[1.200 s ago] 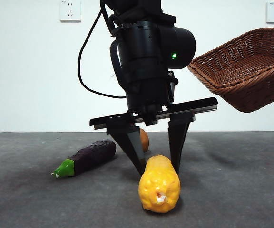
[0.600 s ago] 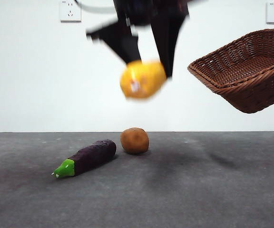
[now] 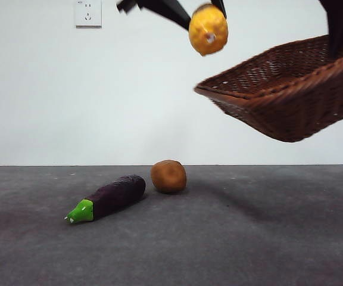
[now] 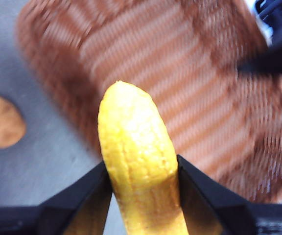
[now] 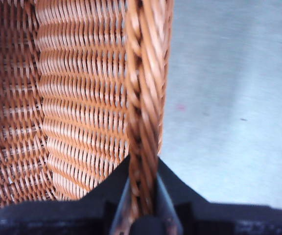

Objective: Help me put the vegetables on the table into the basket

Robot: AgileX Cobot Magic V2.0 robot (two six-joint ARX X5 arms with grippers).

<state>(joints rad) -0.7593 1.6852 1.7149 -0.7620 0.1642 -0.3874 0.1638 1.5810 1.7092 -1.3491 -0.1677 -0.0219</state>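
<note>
None of the three vegetables is in the basket (image 3: 290, 101) yet, so most of the job is left. I have the yellow squash (image 3: 208, 28) in the air, high above the counter (image 3: 267, 238), just beside the basket's lower rim and a little above it; from the left wrist view the basket's woven floor lies beyond the squash's tip, so I judge it is close to the drop. The potato (image 3: 168, 176) sits on the counter toward its far edge, roughly at the middle, and the eggplant (image 3: 107, 198) lies just beside it, nearer the front, with its green cap pointing away from the potato. Both are untouched and well below the basket. My left gripper (image 4: 142, 191) comes in from the top of the front view, its two black fingers closed against the sides of the squash, which sticks out past their tips. My right gripper (image 5: 142, 196) holds the basket off the counter, fingers pinched on the braided rim, one inside the wall and one outside. The basket hangs tilted, its open side tipped toward the squash, with that rim lower than the held one. No vegetable shows inside it in the wrist views.
</note>
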